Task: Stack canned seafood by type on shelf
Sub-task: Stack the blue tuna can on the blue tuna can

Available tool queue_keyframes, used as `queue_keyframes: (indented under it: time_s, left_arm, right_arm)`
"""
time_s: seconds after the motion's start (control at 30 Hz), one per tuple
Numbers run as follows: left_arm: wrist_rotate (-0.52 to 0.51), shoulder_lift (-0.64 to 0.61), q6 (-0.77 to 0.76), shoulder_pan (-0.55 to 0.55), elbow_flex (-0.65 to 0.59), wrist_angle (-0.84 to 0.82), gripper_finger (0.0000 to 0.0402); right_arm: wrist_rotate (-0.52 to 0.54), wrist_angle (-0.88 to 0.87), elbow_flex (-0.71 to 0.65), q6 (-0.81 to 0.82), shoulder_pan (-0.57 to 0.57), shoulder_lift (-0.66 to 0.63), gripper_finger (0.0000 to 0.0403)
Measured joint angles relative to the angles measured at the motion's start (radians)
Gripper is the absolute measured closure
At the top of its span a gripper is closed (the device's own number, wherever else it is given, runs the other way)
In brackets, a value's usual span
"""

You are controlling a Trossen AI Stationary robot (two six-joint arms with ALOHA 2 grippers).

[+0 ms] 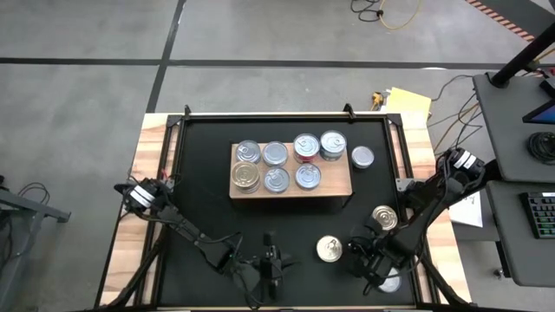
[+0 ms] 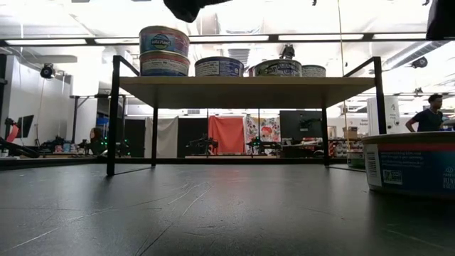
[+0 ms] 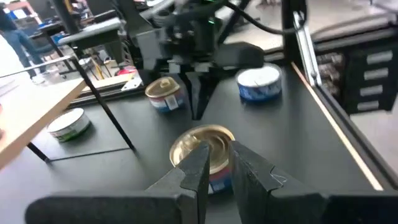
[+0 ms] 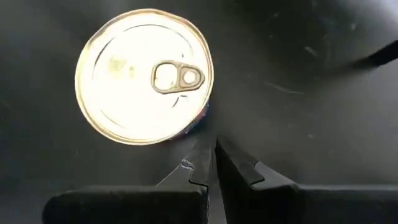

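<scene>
The light-wood shelf (image 1: pixel 338 184) stands on thin black legs mid-mat, and several tins (image 1: pixel 276 154) sit on its board, two of them stacked (image 2: pixel 164 51). A gold-lidded tin (image 1: pixel 329 250) stands on the mat between my grippers. My left gripper (image 3: pixel 217 155) is level just left of it, its fingers nearly together and touching nothing. My right gripper (image 4: pixel 211 149) points down from above with shut fingers, right beside the tin's rim (image 4: pixel 202 121). More loose tins stand on the mat: a gold one (image 1: pixel 384 217), a silver one (image 1: pixel 362 157), and one half under the right arm (image 1: pixel 392 282). My right gripper has its shut fingertips (image 4: pixel 202 155) next to the gold-lidded tin's rim, coming from above. I cannot tell whether they touch it. The tin stands upright on the mat.
The black mat (image 1: pixel 199 217) lies inside a wooden table border (image 1: pixel 147 173). Open mat stretches in front of the shelf and beneath its board (image 2: pixel 242 91). A tin (image 2: pixel 412 163) stands close on the right of the low view. A person (image 2: pixel 429 117) is far back in the room.
</scene>
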Motion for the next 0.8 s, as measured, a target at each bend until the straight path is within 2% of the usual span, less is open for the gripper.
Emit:
queue_keyframes:
  time_s: [0.27,0.5,0.57,0.73,0.8]
  left_arm:
    - [0.0,0.008,0.013,-0.005,0.0,-0.018,0.0356]
    - [0.0,0.008,0.001,-0.005,0.0,-0.015,0.0356]
    - [0.0,0.008,-0.004,-0.005,0.0,-0.014,0.0356]
    - [0.0,0.008,-0.007,-0.005,0.0,-0.014,0.0356]
    - [0.0,0.008,-0.007,-0.005,0.0,-0.015,0.0356]
  right_arm:
    - [0.038,0.294,-0.113,-0.072,0.0,0.0,0.039]
    - [0.093,0.385,-0.104,-0.215,-0.014,0.0,0.039]
    - [0.146,0.383,-0.09,-0.224,-0.027,-0.004,0.039]
    - [0.37,0.385,-0.024,-0.298,-0.043,-0.008,0.039]
    - [0.402,0.385,0.001,-0.341,-0.045,-0.008,0.039]
